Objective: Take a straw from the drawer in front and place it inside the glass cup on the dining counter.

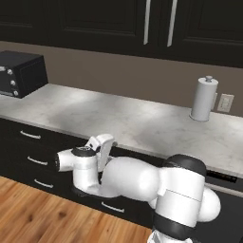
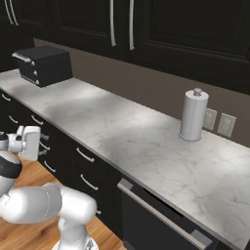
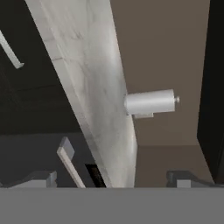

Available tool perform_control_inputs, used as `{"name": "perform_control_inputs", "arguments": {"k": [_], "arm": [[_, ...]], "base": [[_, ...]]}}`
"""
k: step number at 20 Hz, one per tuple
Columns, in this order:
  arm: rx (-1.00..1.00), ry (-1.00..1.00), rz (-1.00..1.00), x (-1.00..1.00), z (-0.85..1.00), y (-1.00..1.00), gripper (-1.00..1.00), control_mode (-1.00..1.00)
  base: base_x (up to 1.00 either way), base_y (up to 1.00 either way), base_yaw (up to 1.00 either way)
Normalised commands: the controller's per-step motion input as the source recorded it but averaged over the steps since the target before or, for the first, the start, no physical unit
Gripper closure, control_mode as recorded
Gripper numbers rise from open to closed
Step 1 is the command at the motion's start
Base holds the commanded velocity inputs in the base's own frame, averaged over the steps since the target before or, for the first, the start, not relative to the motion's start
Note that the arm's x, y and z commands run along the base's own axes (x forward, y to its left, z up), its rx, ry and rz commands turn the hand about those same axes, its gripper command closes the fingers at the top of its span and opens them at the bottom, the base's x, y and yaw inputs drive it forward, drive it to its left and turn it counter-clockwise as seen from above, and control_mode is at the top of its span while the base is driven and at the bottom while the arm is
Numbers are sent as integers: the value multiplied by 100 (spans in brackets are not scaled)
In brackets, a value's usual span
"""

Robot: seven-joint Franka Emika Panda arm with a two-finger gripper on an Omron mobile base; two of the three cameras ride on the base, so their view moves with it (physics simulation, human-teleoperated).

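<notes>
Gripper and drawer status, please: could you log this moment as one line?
gripper: open, holding nothing | position: low, before black drawer fronts | drawers: shut | straw: not yet taken | worktop: paper-towel roll, black oven

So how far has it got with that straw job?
Nothing looks done yet. The drawers under the marble worktop all appear closed, so no straw is out. The end effector hangs open and empty beside the drawer fronts. Left: open the drawer, take a straw, and carry it to the cup.

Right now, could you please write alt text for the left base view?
A white robot arm reaches low toward black drawers under a marble worktop. A paper-towel roll stands at right, a black oven at left.
</notes>
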Motion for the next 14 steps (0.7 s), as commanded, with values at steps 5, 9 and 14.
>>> {"name": "perform_control_inputs", "arguments": {"k": [5,9,14], "arm": [[-16,-3,-3,27,-53,0,-100,-100],[-13,-4,-5,27,-46,0,-100,-100],[-6,-5,-3,26,-42,0,-100,-100]], "base": [[0,0,0],[0,0,0],[0,0,0]]}}
